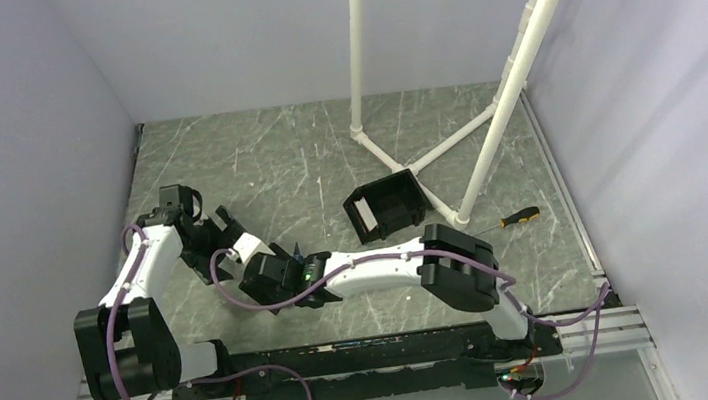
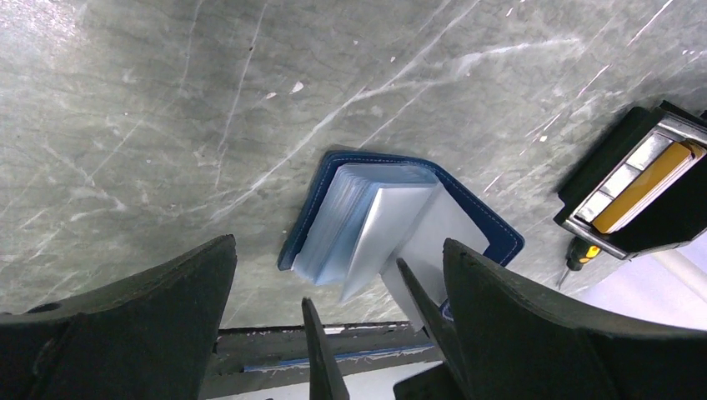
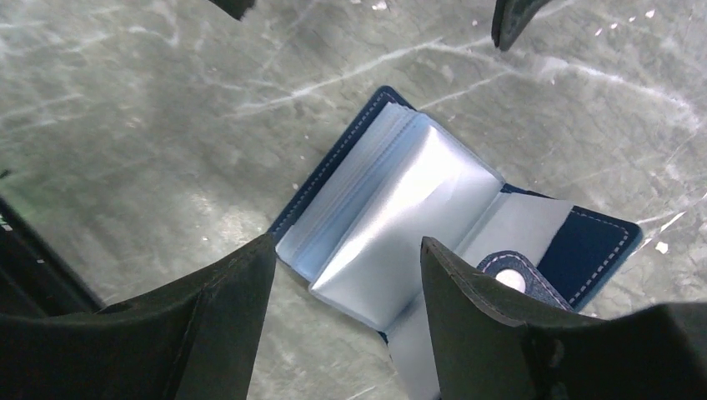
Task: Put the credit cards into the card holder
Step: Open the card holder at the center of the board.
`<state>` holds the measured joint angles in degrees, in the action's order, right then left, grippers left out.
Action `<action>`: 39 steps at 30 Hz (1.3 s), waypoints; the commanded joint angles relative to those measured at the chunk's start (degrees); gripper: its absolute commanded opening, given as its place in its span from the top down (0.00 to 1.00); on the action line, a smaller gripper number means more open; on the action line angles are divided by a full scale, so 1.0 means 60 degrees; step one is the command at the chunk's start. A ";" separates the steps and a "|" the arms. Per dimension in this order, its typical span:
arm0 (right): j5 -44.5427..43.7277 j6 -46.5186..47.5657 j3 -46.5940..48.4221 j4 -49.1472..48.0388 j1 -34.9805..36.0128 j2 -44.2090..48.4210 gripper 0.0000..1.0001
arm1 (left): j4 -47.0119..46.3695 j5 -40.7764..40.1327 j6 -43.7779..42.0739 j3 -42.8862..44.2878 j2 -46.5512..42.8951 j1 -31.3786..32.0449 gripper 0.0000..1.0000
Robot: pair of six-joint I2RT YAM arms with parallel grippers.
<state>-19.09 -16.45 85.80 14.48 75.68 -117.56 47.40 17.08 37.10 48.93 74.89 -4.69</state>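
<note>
Card holder (image 3: pixel 400 225) lies open on the counter (image 3: pixel 125 125), its clear sleeves fanned upward. Left jaws gape fully above it, empty; right jaws hang partly spread over it, gripping nothing.

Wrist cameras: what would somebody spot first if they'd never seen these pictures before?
The blue card holder lies open on the grey table, its shiny clear pockets fanned out, right below the open left gripper and right gripper. Off to one side, a black box has an orange card in it. From above, tall white pipes stand at the back.
</note>
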 commanded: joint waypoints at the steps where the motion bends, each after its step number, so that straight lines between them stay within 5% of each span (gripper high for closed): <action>1: -0.0266 0.0021 -0.0167 -0.0181 -0.0135 -0.0231 0.33 | -0.0236 0.0227 -0.0031 -0.0024 0.0023 -0.0022 0.01; 7: -0.0098 -0.0164 -0.0582 -0.0399 -0.0291 -0.0145 0.37 | -0.0390 0.0397 -0.0009 -0.0104 0.0144 -0.0022 0.01; 15: 0.0285 -0.0554 -0.1239 -0.0896 -0.0553 0.0281 0.73 | -0.0502 0.0696 -0.0059 -0.0201 0.0232 0.0058 0.02; 20: -0.0029 -0.0704 -0.1573 -0.0975 -0.0587 0.0545 0.82 | -0.0850 0.1272 -0.0079 -0.0388 0.0209 0.0201 0.04; 25: -0.0315 -0.0749 -0.1919 -0.1141 -0.0598 0.0913 0.84 | -0.1736 0.2046 0.0176 -0.0896 0.0058 0.0362 0.21; 34: -0.0924 -0.0857 -0.2126 -0.1064 -0.0730 0.1085 0.82 | -0.1859 0.1432 0.0317 -0.1032 -0.0190 0.1153 0.57; 39: -0.1041 -0.0897 -0.2183 -0.1123 -0.0846 0.1134 0.80 | -0.1975 0.1362 0.0258 -0.1108 -0.0297 0.1458 0.59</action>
<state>-22.63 -21.17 73.56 7.49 71.61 -113.45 37.21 25.80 38.61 42.85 74.63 2.83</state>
